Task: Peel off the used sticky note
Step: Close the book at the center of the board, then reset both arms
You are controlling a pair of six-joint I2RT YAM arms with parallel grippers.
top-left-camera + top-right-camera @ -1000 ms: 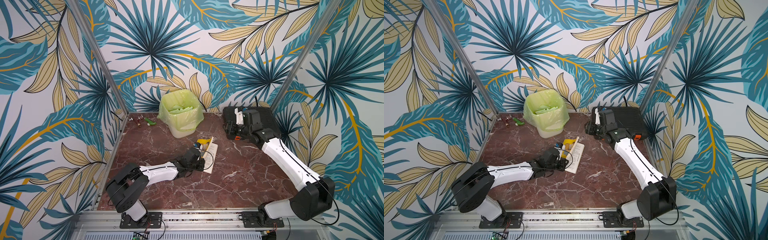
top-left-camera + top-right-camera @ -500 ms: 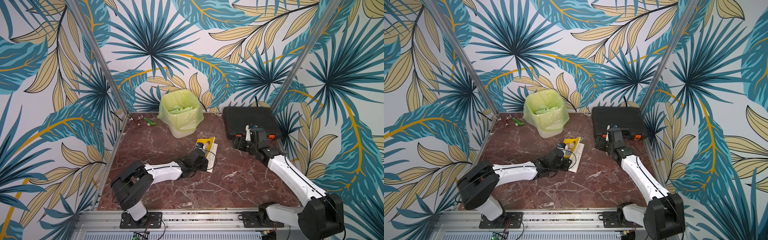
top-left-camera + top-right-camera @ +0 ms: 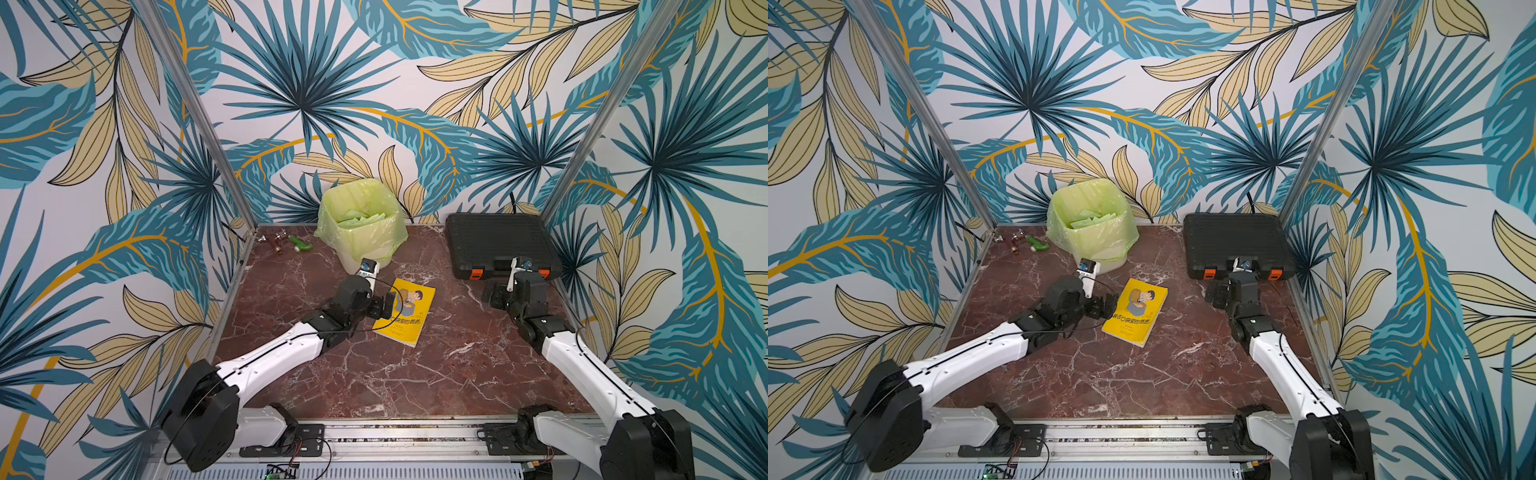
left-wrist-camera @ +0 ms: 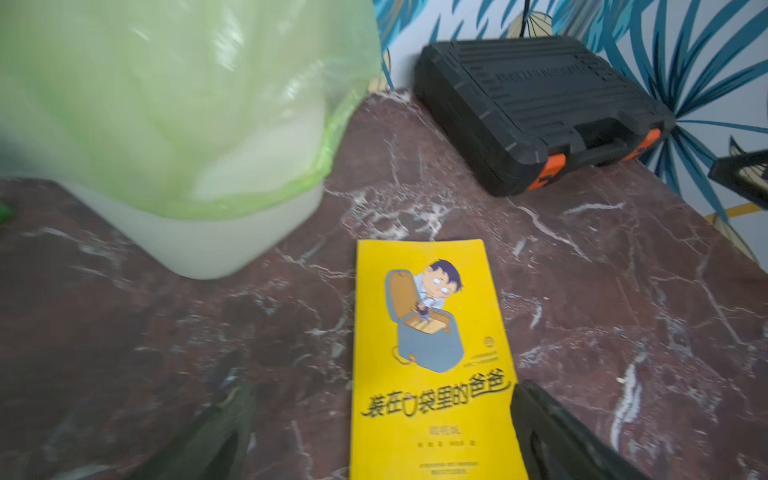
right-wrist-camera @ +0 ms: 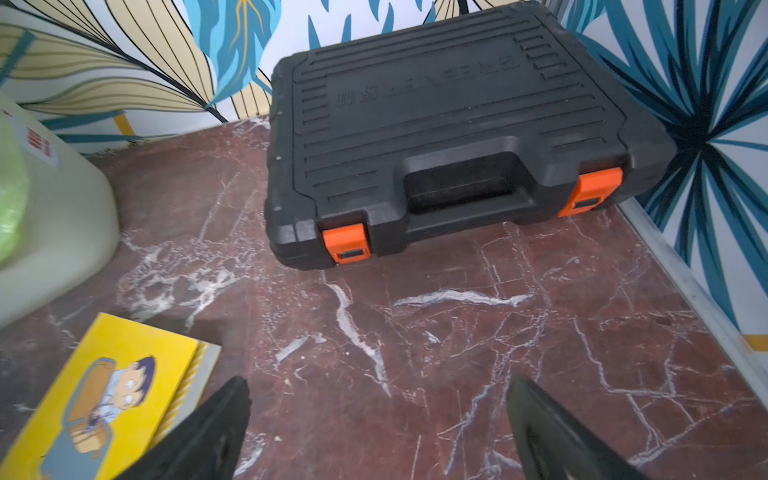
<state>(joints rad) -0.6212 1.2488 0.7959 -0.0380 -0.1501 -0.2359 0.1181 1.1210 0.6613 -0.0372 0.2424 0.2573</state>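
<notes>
We see the yellow book (image 3: pixel 409 316) lying shut near the middle of the marble table (image 3: pixel 374 374), with the lined bin (image 3: pixel 365 245) at 11 o'clock and the black tool case (image 3: pixel 496 241) at 1 o'clock. The left claw (image 3: pixel 385 306) stands released at the book's 9 o'clock edge. The right claw (image 3: pixel 496 296), released and empty, hangs before the case. Pale green slips (image 3: pixel 359 220) lie in the bin, and we cannot tell which is the sticky note. A second ago the book's cover stood raised and the right claw was over the case.
</notes>
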